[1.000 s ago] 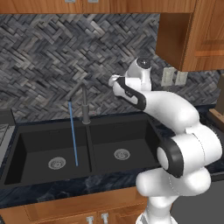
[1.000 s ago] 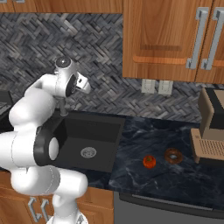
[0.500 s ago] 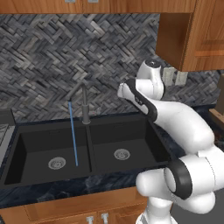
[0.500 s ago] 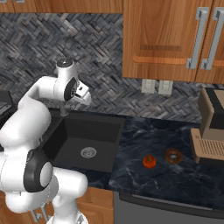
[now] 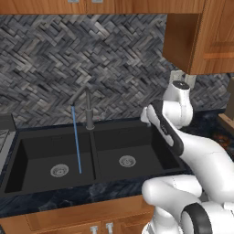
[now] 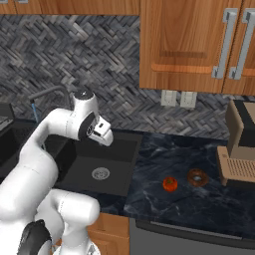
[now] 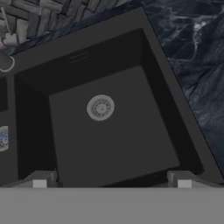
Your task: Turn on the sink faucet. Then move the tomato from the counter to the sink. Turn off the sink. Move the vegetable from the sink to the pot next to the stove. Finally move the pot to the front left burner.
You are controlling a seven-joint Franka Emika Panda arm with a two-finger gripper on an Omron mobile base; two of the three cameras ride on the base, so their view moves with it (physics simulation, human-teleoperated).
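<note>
The faucet [image 5: 88, 109] is running, and a thin blue stream of water [image 5: 76, 139] falls into the left basin of the black double sink [image 5: 94, 148]. The red tomato [image 6: 170, 184] lies on the dark marble counter [image 6: 164, 159], right of the sink [image 6: 122, 172]. My gripper [image 6: 105, 135] hangs open over the right basin, well left of the tomato. In the hand view its fingertips [image 7: 39, 181] stand wide apart above the basin floor and the drain [image 7: 100, 107], with nothing between them. The pot is out of view.
A brown ring-shaped item [image 6: 197, 177] lies just right of the tomato. A tan appliance [image 6: 240, 144] stands at the counter's far right. Wooden wall cabinets [image 6: 189, 45] hang above. A grey edge of the stove [image 5: 2, 137] shows left of the sink.
The arm has swung right, away from the faucet, and now reaches over the right basin. The water keeps running. The gripper stays open.
</note>
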